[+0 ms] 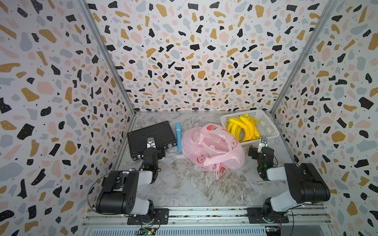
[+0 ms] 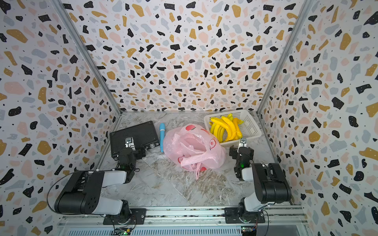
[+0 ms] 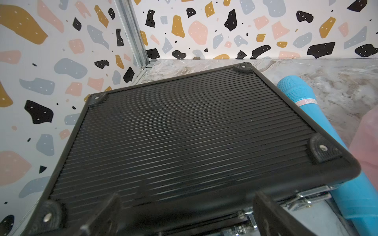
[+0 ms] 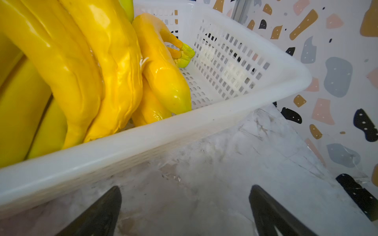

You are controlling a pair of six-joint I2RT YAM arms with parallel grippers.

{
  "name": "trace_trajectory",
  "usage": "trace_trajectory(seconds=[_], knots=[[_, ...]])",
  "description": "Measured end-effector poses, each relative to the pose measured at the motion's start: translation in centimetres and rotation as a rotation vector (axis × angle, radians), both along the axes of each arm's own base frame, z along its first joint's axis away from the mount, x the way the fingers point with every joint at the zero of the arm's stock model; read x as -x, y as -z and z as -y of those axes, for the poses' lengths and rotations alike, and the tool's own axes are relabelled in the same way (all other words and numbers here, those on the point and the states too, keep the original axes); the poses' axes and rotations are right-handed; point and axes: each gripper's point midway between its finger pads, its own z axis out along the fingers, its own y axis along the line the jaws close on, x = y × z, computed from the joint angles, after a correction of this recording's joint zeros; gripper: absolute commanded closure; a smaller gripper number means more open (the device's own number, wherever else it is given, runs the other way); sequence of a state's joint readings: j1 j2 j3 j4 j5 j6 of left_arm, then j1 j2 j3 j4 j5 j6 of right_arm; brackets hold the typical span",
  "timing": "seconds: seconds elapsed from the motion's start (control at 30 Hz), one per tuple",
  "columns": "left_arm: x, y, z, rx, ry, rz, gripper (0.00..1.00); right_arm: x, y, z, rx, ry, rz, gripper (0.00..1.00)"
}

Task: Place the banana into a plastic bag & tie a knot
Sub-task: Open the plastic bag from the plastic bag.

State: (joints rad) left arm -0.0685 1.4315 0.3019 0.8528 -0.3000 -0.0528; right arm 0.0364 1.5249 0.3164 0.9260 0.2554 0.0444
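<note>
Pink plastic, thin and crumpled, marks the bag (image 1: 212,147) lying in the middle of the worktop (image 1: 184,183), its handles flopped across the top and its mouth not held open by anything. The bananas (image 1: 245,126), a glossy yellow heap, sit in the white basket (image 1: 268,126) at the far right corner, so none is bagged and nothing is tied; I judge the task to be at its very first step, reaching for a banana. The right hand (image 1: 263,143) hangs just before the basket's near rim, holding nothing, and in its wrist view its dark fingers (image 4: 102,212) stand wide apart over bare worktop. The left hand (image 1: 150,142) hovers over the near edge of a black ribbed case (image 1: 151,132) toward the far left corner, likewise spread wide and empty. A blue microphone (image 1: 178,138) lies between the case and the bag. The next move, as I see it, asks the right hand to rise over the rim, drop onto one banana near the top of the heap and close across it without dragging its neighbours. Meanwhile the left hand needs to cross past the microphone and lift one edge of the bag's mouth.
</note>
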Motion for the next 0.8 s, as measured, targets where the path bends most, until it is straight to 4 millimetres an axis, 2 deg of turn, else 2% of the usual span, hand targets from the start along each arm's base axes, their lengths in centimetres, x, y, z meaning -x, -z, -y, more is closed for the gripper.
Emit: trace_trajectory(seconds=[0.8], knots=[[-0.04, 0.0, 0.25, -0.004, 0.017, -0.002, 0.01, 0.0, -0.01, 0.01, 0.0, 0.0, 0.0, 0.0]])
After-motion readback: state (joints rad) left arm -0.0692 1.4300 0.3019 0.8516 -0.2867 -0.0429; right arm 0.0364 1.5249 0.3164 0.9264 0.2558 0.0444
